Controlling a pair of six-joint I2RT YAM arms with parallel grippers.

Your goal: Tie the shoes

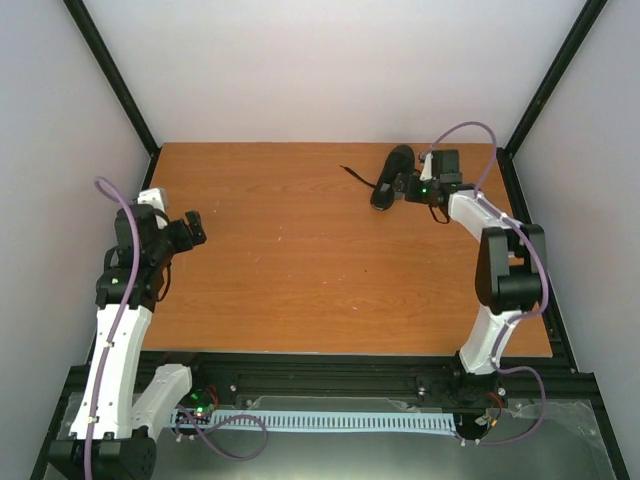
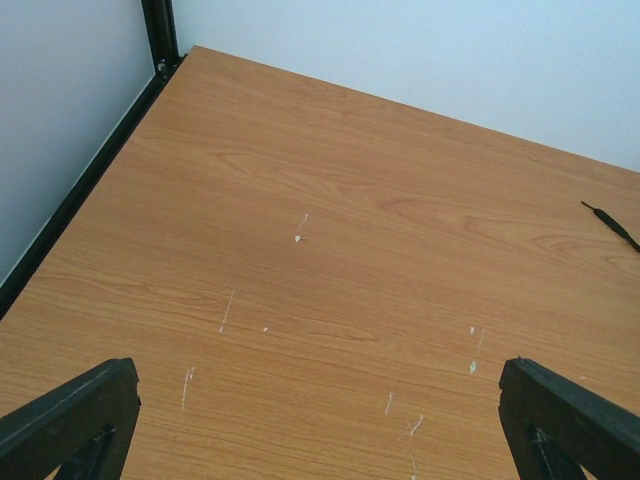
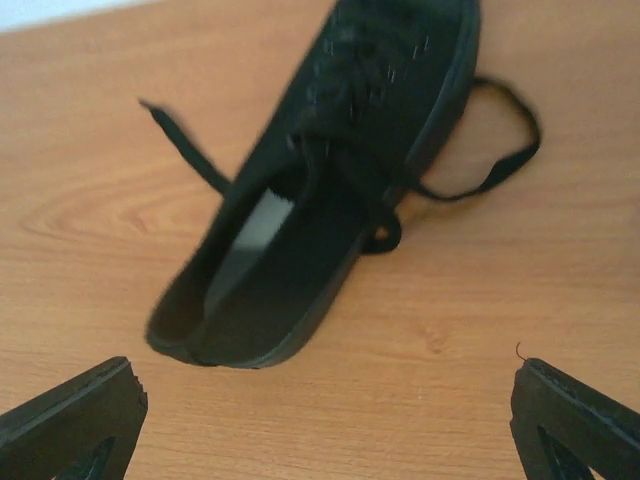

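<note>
The black shoe is seen at the far right of the worktop, its laces untied and trailing loose on both sides. The right hand is poised just beside the heel, fingers spread wide and empty, probably so that a lace can be reached. The left hand is held well apart near the left edge, likewise spread and empty.

Left arm: folded upright at the near left, wrist bent, left gripper facing inward and forward, jaws spread wide. Right arm: reaching far forward, elbow bent, right gripper pointing left, jaws spread wide.
</note>
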